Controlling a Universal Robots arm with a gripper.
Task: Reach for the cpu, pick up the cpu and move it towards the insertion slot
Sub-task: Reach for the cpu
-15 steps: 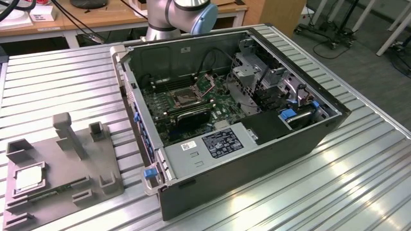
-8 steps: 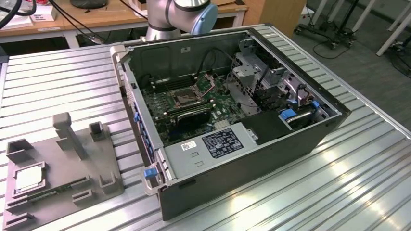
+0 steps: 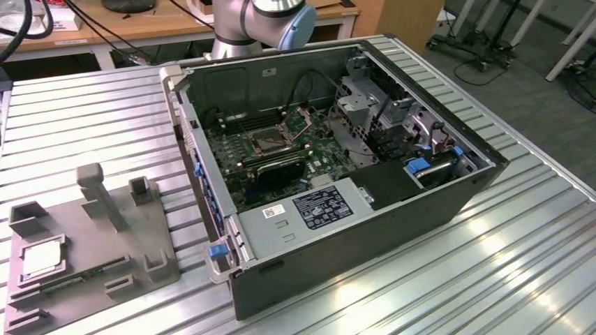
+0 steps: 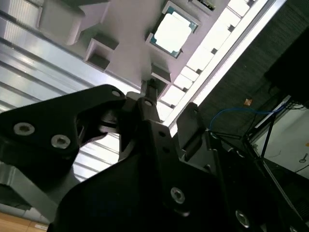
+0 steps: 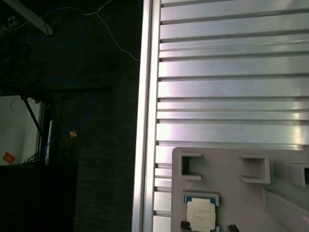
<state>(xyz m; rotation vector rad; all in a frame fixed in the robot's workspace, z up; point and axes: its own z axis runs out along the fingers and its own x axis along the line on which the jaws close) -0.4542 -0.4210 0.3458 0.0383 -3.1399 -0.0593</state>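
On the ribbed metal counter (image 3: 93, 118), toward the exterior view's left and near edge, sits a grey plastic holder (image 3: 93, 237) with upright posts and several recesses. The cpu (image 3: 42, 259) lies flat, pale face up, in a square recess on the holder's left side. A narrow green circuit strip (image 3: 84, 274) lies just beside it, on the near side.

To the exterior view's right of the holder an open computer case (image 3: 373, 230) rests on its side with the board exposed. The insertion slot (image 3: 270, 143), a dark square in a shiny metal frame, lies on that board toward the far part of the case, well apart from the cpu. The arm (image 3: 270, 17) rises beyond the far wall of the case.

In the second wrist view the black pincer (image 4: 171, 99) fills the foreground. Its fingertips (image 4: 152, 89) stand apart with bright counter showing between them, and they have hold of nothing. The cpu (image 4: 173, 31) shows beyond them in its recess of the holder (image 4: 120, 24), clear of the fingers and untouched.

In the first wrist view the cpu (image 5: 201, 214) again rests in the holder (image 5: 231, 193). Two small dark tips of the pincer (image 5: 208, 226) show, one to either side of it. The grooved counter (image 5: 231, 72) stretches past the holder, and a dark floor (image 5: 111, 145) lies beyond the counter's edge.
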